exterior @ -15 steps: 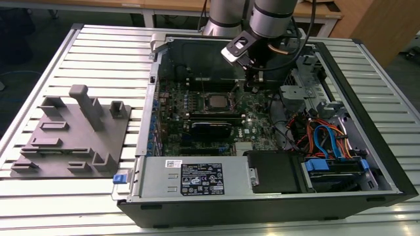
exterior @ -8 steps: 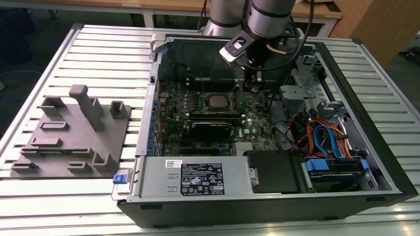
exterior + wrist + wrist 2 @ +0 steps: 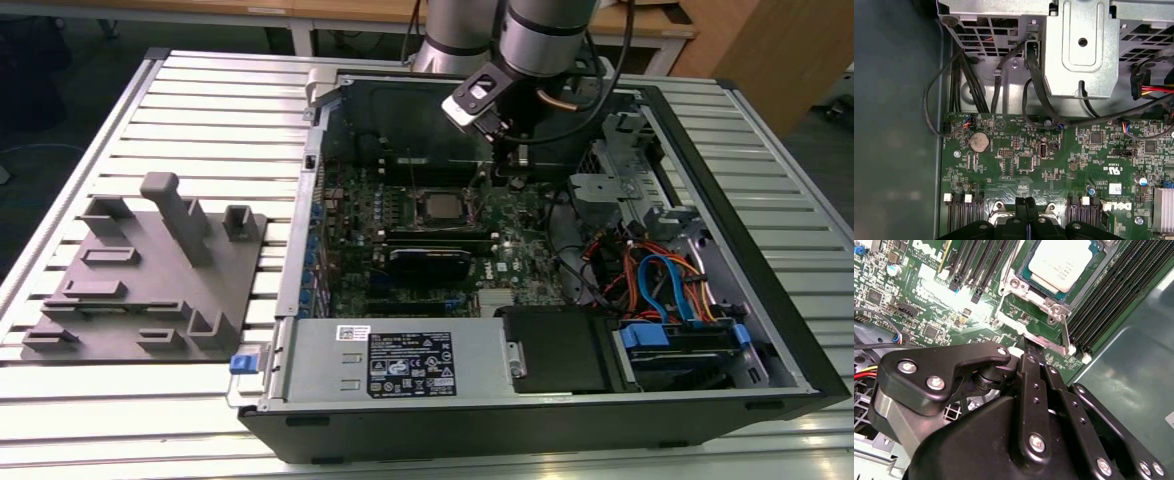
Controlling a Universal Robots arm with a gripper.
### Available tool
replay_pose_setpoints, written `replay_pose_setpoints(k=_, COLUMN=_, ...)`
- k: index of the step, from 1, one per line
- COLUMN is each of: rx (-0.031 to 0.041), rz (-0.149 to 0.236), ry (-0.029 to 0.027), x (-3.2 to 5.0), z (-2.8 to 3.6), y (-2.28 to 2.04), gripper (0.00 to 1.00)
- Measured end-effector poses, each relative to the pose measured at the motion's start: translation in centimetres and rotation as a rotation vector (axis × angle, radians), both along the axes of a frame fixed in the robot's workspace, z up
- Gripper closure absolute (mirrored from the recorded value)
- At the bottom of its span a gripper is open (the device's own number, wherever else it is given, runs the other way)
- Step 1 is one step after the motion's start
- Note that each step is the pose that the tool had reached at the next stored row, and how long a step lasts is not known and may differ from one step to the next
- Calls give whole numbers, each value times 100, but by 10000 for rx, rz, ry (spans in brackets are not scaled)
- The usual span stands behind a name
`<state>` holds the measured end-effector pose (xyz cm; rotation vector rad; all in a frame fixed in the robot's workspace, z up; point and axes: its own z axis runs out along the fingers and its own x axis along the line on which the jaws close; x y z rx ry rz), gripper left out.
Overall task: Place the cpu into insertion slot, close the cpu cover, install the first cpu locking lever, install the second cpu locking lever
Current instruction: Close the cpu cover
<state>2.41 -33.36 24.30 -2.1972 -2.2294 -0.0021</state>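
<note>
- Cpu (image 3: 1059, 265) lies flat on the board (image 3: 1064, 172), framed by the cover (image 3: 1046, 304).
- Gripper (image 3: 1029, 346) jaws are pressed together, nothing visible between them.
- Second wrist view puts its tip right at the cover's edge, just beside a thin metal lever (image 3: 1066, 332).
- Exterior view: arm reaches down into the open case (image 3: 747, 300).
</note>
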Motion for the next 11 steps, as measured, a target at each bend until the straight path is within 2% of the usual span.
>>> replay_pose_setpoints(k=11, rx=0, rz=0, ry=1, x=-66, z=0, y=0, gripper=90)
